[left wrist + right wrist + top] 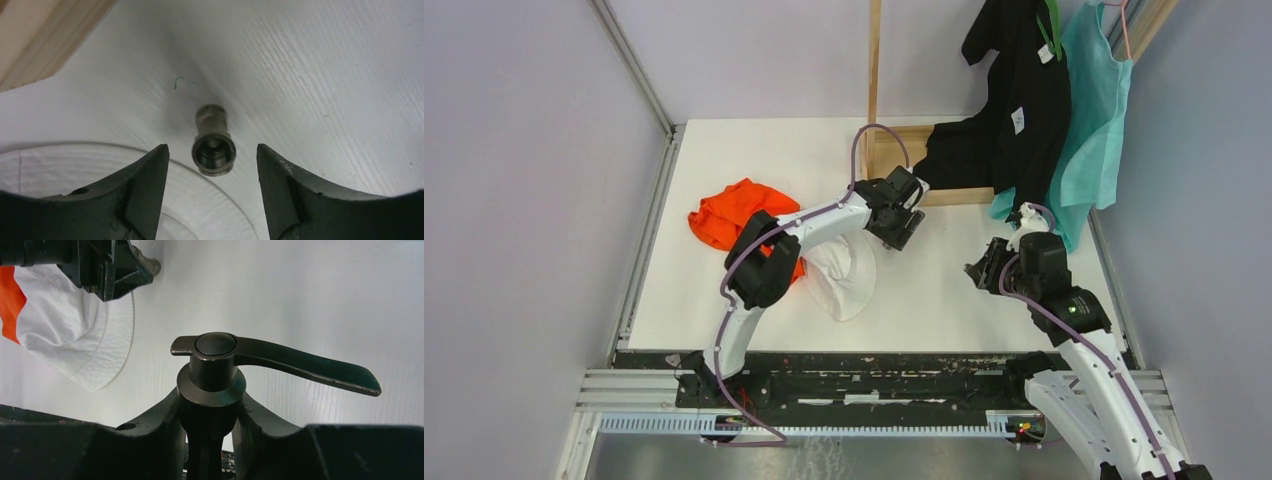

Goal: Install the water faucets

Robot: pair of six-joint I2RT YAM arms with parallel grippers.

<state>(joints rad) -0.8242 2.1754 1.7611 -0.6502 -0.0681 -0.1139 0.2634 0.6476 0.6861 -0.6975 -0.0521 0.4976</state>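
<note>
Left wrist: left hand [211, 148] spread wide, fingers either side of a small faucet fitting [212, 131] lying on the table [325, 75]. Right hand [210, 407] clamps the lever-handled faucet body [280, 362].

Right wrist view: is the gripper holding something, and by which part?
Yes. The right gripper is shut on the faucet valve, clamping its round body just below the collar; the lever handle is free above.

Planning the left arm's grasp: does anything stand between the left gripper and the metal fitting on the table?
Nothing visible does. The fitting lies uncovered and untouched in the open left gripper's gap. The white cloth's edge only reaches its near end.
</note>
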